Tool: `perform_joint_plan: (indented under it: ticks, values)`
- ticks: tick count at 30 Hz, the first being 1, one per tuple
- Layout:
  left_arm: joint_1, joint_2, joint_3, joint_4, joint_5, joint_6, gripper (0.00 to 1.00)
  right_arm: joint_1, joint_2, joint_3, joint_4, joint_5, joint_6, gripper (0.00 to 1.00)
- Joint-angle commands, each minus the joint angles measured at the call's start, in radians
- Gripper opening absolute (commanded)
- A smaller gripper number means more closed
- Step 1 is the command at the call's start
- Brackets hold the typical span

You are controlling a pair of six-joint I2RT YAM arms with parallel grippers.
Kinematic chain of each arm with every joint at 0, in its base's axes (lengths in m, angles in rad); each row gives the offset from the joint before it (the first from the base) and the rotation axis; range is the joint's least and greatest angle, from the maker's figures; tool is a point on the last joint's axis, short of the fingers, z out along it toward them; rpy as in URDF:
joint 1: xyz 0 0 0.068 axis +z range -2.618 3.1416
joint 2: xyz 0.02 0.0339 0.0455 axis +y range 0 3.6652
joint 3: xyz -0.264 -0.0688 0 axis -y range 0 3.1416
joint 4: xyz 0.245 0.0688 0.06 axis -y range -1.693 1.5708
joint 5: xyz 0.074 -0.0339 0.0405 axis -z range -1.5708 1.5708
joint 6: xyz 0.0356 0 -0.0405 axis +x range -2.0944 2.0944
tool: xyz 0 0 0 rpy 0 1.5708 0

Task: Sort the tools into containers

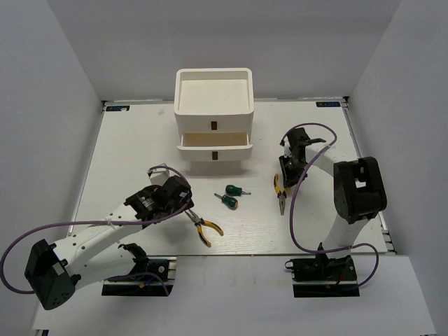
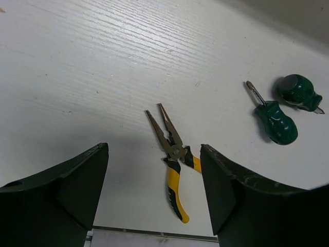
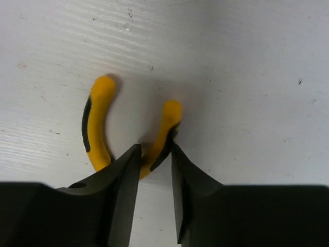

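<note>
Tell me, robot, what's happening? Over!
Left gripper open above first pliers. Right gripper closing on second pliers' handle. Two green screwdrivers loose between. Nothing blocking.

Top cam overhead; wrist cams close above table (image 1: pixel 133 147).

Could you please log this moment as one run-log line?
left gripper: open above left pliers | right gripper: straddling right pliers handle, grip unclear

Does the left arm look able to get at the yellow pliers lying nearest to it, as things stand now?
Probably yes. The left claw is open above the yellow pliers, which lie flat on the table with nothing on them. The two stubby screwdrivers lie apart to one side.
</note>
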Motion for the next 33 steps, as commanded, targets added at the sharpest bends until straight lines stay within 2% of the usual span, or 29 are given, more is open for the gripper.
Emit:
perform_joint_plan:
  ticks: [1,2,6,9,10,11,14,15,21,24,25,27,28,33]
  values:
    - [-0.003,-0.016,-0.012,0.033,0.021,-0.030,0.82,0.006,0.045,-0.021,0.002,-0.057,0.078,0.34]
    - [-0.003,-0.016,-0.023,0.051,0.031,-0.014,0.82,0.009,0.045,-0.027,-0.001,-0.075,0.081,0.23]
    - [-0.003,-0.016,-0.060,0.130,0.094,0.078,0.82,-0.003,-0.001,-0.010,-0.004,-0.117,0.064,0.01]
    - [-0.003,-0.027,-0.095,0.170,0.146,0.122,0.82,-0.010,-0.122,-0.012,0.030,-0.216,-0.124,0.00]
    - [-0.003,-0.042,-0.106,0.179,0.159,0.137,0.82,-0.010,-0.223,-0.009,0.048,-0.251,-0.163,0.00]
    - [-0.003,-0.053,-0.130,0.188,0.179,0.147,0.82,-0.011,-0.249,0.011,0.064,-0.284,-0.271,0.00]
    - [-0.003,-0.080,-0.159,0.197,0.199,0.168,0.82,0.001,-0.346,0.077,0.091,-0.385,-0.382,0.00]
    - [-0.003,-0.091,-0.159,0.197,0.199,0.180,0.82,0.001,-0.366,0.095,0.094,-0.452,-0.389,0.00]
    - [-0.003,-0.082,-0.159,0.188,0.238,0.226,0.82,0.090,-0.368,0.279,0.248,-0.526,-0.422,0.00]
    - [-0.003,-0.061,-0.159,0.199,0.258,0.227,0.82,0.159,-0.305,0.400,0.251,-0.462,-0.438,0.00]
    - [-0.003,-0.061,-0.159,0.199,0.258,0.227,0.82,0.174,-0.271,0.436,0.268,-0.395,-0.441,0.00]
    - [-0.003,-0.061,-0.169,0.209,0.258,0.227,0.82,0.239,-0.253,0.468,0.320,-0.344,-0.447,0.00]
    - [-0.003,-0.061,-0.169,0.210,0.258,0.227,0.81,0.275,-0.236,0.482,0.344,-0.250,-0.450,0.00]
    - [-0.003,-0.071,-0.178,0.210,0.258,0.227,0.81,0.392,-0.141,0.520,0.515,-0.045,-0.539,0.00]
